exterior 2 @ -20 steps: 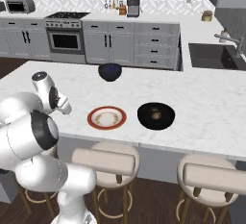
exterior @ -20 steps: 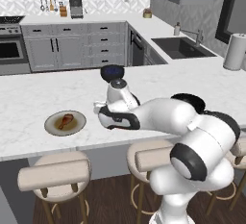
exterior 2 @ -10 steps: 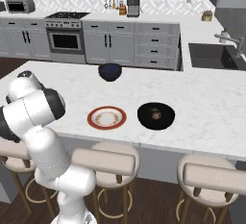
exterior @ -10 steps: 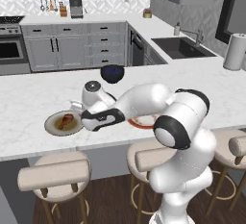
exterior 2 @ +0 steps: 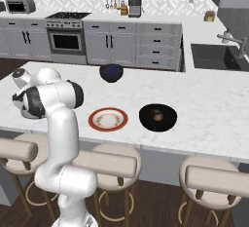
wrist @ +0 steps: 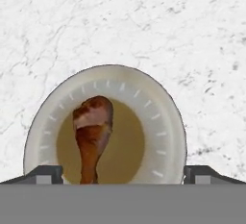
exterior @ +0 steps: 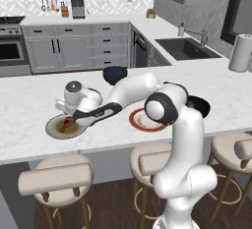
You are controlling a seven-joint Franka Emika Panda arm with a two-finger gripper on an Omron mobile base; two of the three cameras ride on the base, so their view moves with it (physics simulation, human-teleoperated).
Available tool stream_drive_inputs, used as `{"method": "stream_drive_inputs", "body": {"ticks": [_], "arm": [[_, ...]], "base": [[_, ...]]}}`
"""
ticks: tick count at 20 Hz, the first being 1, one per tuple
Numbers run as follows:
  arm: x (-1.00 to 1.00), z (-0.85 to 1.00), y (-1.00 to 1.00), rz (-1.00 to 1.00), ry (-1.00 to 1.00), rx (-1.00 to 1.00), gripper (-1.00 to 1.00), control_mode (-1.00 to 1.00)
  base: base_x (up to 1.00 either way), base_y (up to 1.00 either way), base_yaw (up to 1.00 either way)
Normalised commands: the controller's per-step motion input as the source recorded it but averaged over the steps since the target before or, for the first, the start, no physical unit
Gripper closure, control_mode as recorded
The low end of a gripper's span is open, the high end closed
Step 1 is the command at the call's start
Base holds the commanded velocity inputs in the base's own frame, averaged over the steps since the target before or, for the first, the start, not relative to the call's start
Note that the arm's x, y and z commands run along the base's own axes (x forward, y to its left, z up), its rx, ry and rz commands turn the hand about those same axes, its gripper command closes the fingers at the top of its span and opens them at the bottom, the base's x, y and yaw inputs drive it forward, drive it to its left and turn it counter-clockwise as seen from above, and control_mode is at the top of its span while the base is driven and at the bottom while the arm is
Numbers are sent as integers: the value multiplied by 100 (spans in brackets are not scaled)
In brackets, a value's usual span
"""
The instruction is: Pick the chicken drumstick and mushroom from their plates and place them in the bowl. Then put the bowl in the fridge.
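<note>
The chicken drumstick [wrist: 92, 134] lies on the grey-olive plate [wrist: 163, 117], thick end away from me and bone end toward my hand. My gripper [wrist: 123, 174] hangs open just above the plate's near edge, with its fingertips [wrist: 45, 172] spread wider than the drumstick. From the left base view the gripper [exterior: 74, 121] is low over that plate [exterior: 51, 128] and the drumstick [exterior: 65, 125]. The navy bowl [exterior: 114, 74] stands farther back on the counter. The red-rimmed plate [exterior 2: 108, 119] lies to the right; I see no mushroom on it.
A black dish [exterior 2: 146, 116] holding a roundish brown lump [exterior 2: 158, 116] sits right of the red-rimmed plate. Stools [exterior: 55, 176] line the counter's near edge. A sink [exterior: 184, 48] and a paper towel roll [exterior: 239, 52] are at the far right.
The arm has swung left from beside the red-rimmed plate and lowered its hand over the grey-olive plate with the drumstick.
</note>
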Motion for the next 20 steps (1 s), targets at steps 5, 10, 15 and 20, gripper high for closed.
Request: {"method": "stream_drive_inputs", "body": {"ticks": [5, 10, 15, 20], "arm": [[62, -11, 14, 0, 11, 0, -100, -100], [53, -32, -2, 0, 14, 0, -100, -100], [40, -44, -1, 0, 12, 2, -100, -100], [3, -31, 0, 0, 3, 4, -100, -100]], "base": [[0, 0, 0], [0, 0, 0], [0, 0, 0], [0, 0, 0]]}}
